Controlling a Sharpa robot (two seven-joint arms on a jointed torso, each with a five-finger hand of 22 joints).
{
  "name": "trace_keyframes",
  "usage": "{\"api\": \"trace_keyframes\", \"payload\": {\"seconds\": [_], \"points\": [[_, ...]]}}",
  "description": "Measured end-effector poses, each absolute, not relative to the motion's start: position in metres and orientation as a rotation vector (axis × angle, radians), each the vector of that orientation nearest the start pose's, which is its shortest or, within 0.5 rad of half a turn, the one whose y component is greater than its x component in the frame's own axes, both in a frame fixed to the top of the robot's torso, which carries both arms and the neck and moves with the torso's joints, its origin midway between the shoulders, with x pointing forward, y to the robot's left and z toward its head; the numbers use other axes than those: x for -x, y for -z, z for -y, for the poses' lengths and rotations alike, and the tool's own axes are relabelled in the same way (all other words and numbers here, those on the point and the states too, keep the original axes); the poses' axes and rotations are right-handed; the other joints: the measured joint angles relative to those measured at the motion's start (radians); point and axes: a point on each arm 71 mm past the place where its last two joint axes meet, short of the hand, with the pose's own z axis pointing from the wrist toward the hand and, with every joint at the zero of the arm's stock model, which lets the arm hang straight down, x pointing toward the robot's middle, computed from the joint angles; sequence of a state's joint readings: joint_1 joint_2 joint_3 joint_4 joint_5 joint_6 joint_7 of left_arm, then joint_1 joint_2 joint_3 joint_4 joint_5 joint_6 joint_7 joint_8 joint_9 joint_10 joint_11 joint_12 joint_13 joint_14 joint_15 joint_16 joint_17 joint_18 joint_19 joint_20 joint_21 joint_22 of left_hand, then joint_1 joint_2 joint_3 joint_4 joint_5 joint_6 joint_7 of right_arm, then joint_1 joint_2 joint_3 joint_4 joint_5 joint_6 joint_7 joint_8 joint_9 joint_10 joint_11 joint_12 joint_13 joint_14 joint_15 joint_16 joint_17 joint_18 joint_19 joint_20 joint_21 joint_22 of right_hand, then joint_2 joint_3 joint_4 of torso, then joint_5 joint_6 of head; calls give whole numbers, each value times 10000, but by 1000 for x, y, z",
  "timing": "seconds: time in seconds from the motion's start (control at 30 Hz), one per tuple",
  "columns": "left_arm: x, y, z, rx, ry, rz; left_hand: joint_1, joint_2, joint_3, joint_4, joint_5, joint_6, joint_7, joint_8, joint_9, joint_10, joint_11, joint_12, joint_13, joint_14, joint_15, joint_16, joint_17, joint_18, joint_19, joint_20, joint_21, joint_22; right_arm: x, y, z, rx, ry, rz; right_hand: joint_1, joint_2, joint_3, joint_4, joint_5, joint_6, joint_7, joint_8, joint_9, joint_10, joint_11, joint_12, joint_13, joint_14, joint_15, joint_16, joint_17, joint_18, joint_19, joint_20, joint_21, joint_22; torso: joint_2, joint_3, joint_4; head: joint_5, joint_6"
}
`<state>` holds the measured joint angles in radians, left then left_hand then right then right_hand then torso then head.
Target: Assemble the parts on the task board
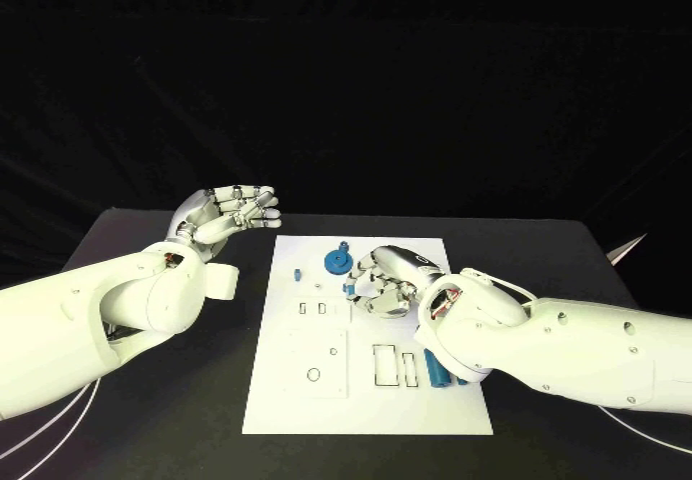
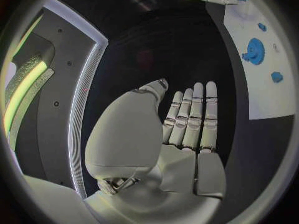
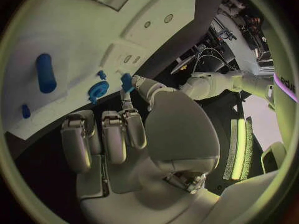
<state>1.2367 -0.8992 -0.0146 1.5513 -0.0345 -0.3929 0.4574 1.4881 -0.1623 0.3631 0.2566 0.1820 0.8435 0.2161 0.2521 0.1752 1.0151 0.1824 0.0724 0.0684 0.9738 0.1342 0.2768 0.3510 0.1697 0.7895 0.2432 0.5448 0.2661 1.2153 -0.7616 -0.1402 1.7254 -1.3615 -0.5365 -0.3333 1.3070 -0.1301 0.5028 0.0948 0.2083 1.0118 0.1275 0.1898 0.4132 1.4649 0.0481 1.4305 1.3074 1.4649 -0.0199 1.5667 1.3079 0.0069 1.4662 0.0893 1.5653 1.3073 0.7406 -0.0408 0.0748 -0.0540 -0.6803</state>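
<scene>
A small blue part [image 3: 126, 81], judged light, rigid and slippery, is pinched at its sides by the right hand [image 1: 387, 282] over the board [image 1: 303, 400] centre; the left hand [image 1: 224, 212], at 10 o'clock, is open, empty

I see the matt black table [image 1: 173, 400] with a dull, slightly grainy surface. On it lies the flat white task board [image 1: 303, 410], smooth like matt plastic. The small blue round part [image 1: 339, 262] looks like moulded plastic. My silver right hand [image 1: 389, 280] has a satin metallic sheen, and the left hand [image 1: 228, 212] matches it.
</scene>
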Motion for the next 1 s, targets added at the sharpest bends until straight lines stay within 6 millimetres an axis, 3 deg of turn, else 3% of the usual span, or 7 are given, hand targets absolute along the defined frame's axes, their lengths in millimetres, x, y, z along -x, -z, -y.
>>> {"api": "trace_keyframes", "payload": {"seconds": [0.27,0.43,1.0], "points": [[-496,144,-231,10313,15048,-12653,0,0,0,0,0,0,0,0,-1,0,0,0,0,0,0,0,-1,-1,0,0,0,-1,-431,200,101,-9,-7475,-16599,0,0,-1,0,-93,-1,-1,0,0,0,0,0,0,0,1,0,-1,0,0,0,0,7,-11,-21,1,117,-38],[-497,145,-228,10317,15104,-12687,0,0,0,0,0,0,0,0,9,0,0,0,0,0,0,0,17,1,-37,-37,40,-2,-431,207,91,169,-7305,-16603,-1,1,40,-41,-109,-16,-16,0,0,37,-36,0,-1,0,1,0,-1,0,0,0,0,8,-3,-19,0,161,47],[-497,145,-227,10373,15090,-12740,0,0,28,-29,0,0,0,0,8,0,0,0,0,-37,37,1,16,1,-36,-37,40,9,-436,216,80,523,-6976,-16449,-5,1,77,-82,-87,-35,-35,0,0,36,-35,0,7,0,1,0,-3,0,-1,1,0,6,10,-6,7,268,-35]]}}
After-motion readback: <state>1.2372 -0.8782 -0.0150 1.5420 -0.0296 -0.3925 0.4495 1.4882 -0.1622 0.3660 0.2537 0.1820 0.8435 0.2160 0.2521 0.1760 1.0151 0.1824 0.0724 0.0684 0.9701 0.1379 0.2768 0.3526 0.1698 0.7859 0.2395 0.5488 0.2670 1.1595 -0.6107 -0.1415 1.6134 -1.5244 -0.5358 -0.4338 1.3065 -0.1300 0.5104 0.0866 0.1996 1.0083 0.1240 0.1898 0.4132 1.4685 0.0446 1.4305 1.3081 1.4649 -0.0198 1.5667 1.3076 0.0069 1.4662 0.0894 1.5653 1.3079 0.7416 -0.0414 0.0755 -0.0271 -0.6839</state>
